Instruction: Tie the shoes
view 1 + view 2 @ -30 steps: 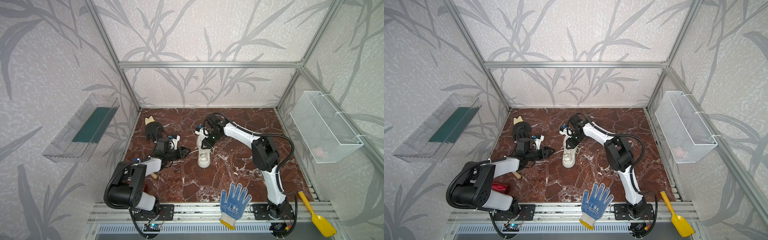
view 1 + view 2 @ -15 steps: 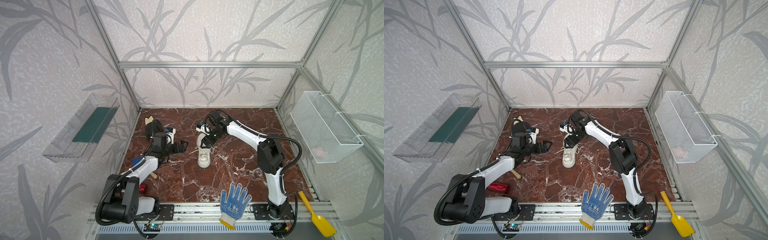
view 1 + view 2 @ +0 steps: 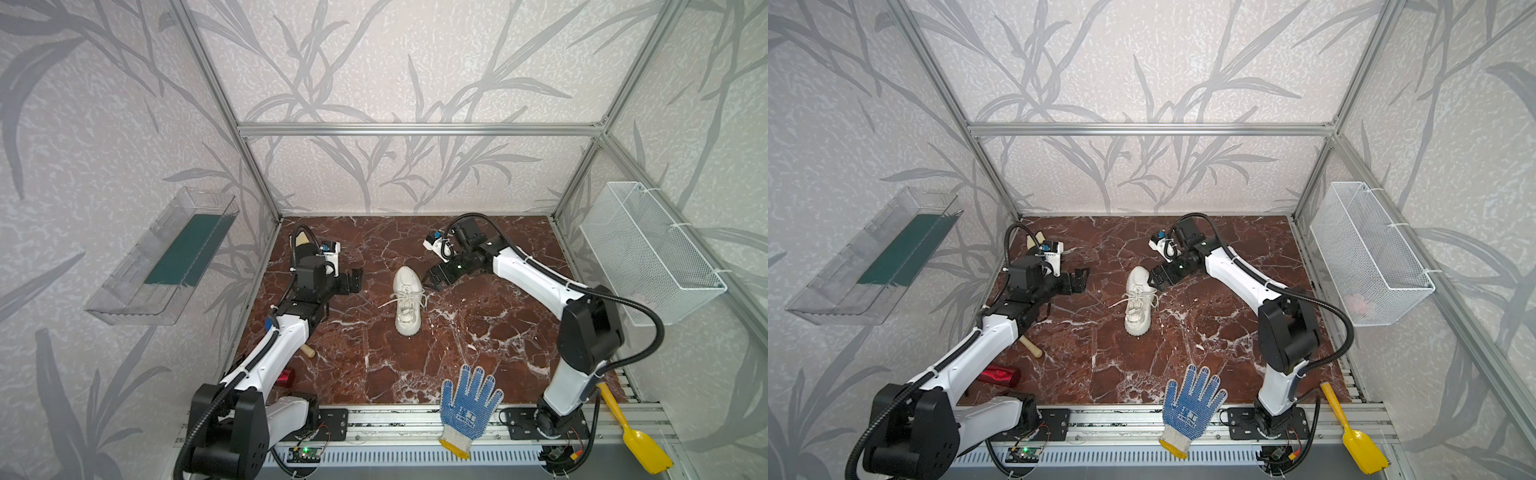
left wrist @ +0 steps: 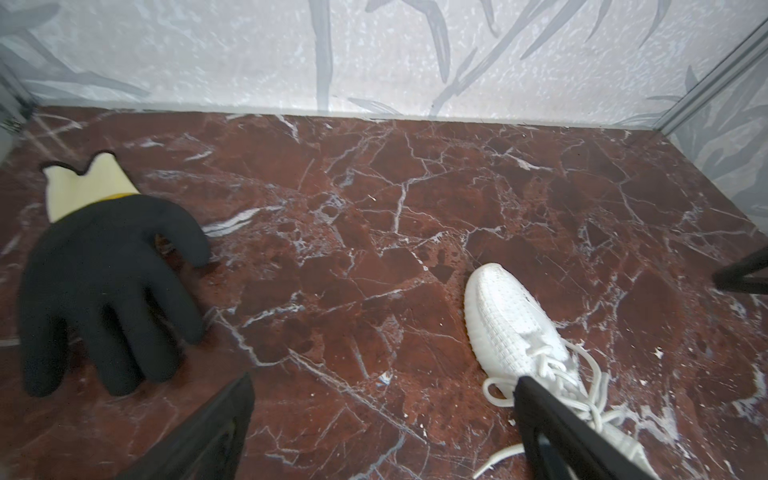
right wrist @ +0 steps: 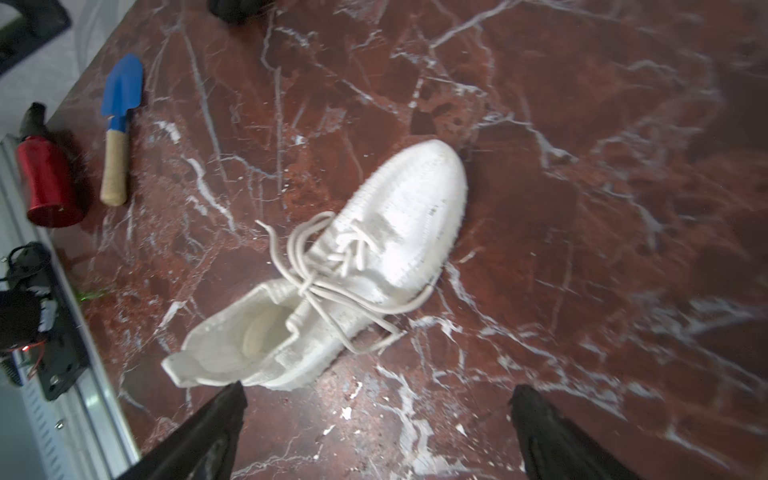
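Observation:
An off-white sneaker, the shoes (image 3: 407, 305) (image 3: 1138, 305), lies in the middle of the marble floor with its toe toward the back wall. Its thin white laces (image 5: 316, 274) cross in loops over the tongue, and loose ends trail off both sides. My left gripper (image 3: 355, 282) (image 4: 382, 384) hovers to the left of the shoe, open and empty; one of its fingers (image 4: 552, 428) overlaps the laces in the left wrist view. My right gripper (image 3: 436, 278) (image 5: 378, 390) hangs by the toe on the right, open, with only bare floor between its fingers.
A black glove (image 4: 104, 291) lies at the back left beside my left arm. A blue trowel (image 5: 118, 124) and a red can (image 5: 50, 183) lie front left. A blue dotted glove (image 3: 467, 403) and a yellow scoop (image 3: 636, 436) rest on the front rail. A wire basket (image 3: 648, 253) hangs on the right wall.
Both grippers have opened and drawn back from the shoe, the left one to the left and the right one to the right. The laces now lie loose on the shoe.

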